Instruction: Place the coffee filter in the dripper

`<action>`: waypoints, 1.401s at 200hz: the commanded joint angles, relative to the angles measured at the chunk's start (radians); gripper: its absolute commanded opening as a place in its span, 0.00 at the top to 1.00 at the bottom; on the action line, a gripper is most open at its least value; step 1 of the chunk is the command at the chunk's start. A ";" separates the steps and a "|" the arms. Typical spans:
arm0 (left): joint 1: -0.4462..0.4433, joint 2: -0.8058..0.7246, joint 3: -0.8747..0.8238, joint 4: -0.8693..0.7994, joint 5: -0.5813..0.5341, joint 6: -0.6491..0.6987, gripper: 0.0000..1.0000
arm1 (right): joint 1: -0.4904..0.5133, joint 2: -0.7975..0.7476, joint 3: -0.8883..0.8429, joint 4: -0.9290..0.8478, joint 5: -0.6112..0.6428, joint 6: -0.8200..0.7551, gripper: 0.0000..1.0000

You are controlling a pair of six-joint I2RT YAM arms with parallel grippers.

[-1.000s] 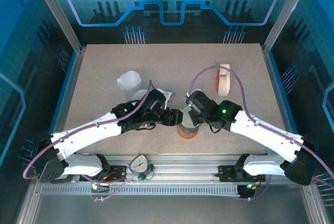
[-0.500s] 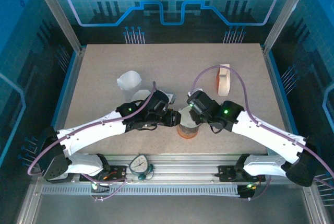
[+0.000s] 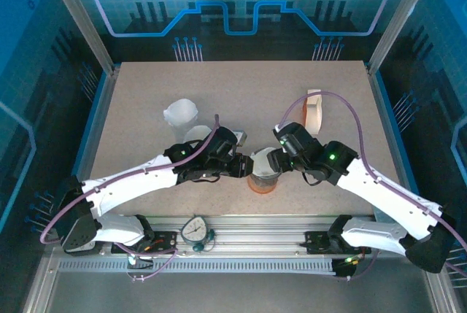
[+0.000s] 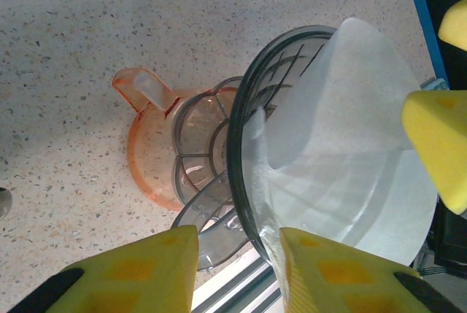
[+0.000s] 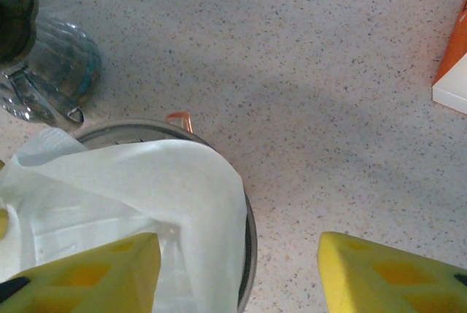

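Observation:
The dripper [image 4: 244, 123], clear grey with a dark rim, stands on an orange server [image 4: 146, 167] near the table's front edge [image 3: 261, 186]. A white paper coffee filter [image 4: 343, 130] sits inside the dripper, its upper edge rising above the rim [image 5: 146, 182]. My left gripper [image 4: 237, 238] comes in from the left [image 3: 243, 165], with the dripper's rim between its yellow fingers. My right gripper [image 5: 239, 254] hangs open just right of the dripper [image 3: 283, 158]. One of its fingers is over the filter and the other is over bare table.
A crumpled white filter stack [image 3: 180, 112] and a glass vessel [image 5: 44, 72] lie behind and left of the dripper. An orange and white box [image 3: 314, 111] stands at the back right. The table's front rail runs close below the dripper.
My right gripper has opened at the dripper, leaving the filter inside. The left gripper edged slightly down and then held still.

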 commanded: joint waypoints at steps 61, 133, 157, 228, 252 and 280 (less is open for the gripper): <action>-0.006 0.008 0.001 -0.017 0.015 0.014 0.62 | -0.002 -0.018 -0.014 -0.021 -0.027 0.006 0.83; -0.006 0.008 -0.004 -0.009 0.016 0.011 0.59 | 0.016 0.007 -0.040 -0.009 -0.033 0.015 0.94; -0.006 0.007 -0.007 -0.007 0.016 0.010 0.59 | 0.016 0.010 -0.038 -0.008 -0.030 0.015 0.94; -0.006 0.007 -0.010 -0.005 0.016 0.011 0.58 | 0.027 -0.008 -0.012 0.001 -0.002 0.009 0.34; -0.006 0.007 -0.010 -0.007 0.015 0.012 0.56 | 0.024 0.054 -0.005 0.017 -0.030 0.005 0.30; -0.006 0.005 -0.010 -0.007 0.013 0.013 0.55 | 0.004 0.106 0.019 0.019 -0.038 -0.017 0.27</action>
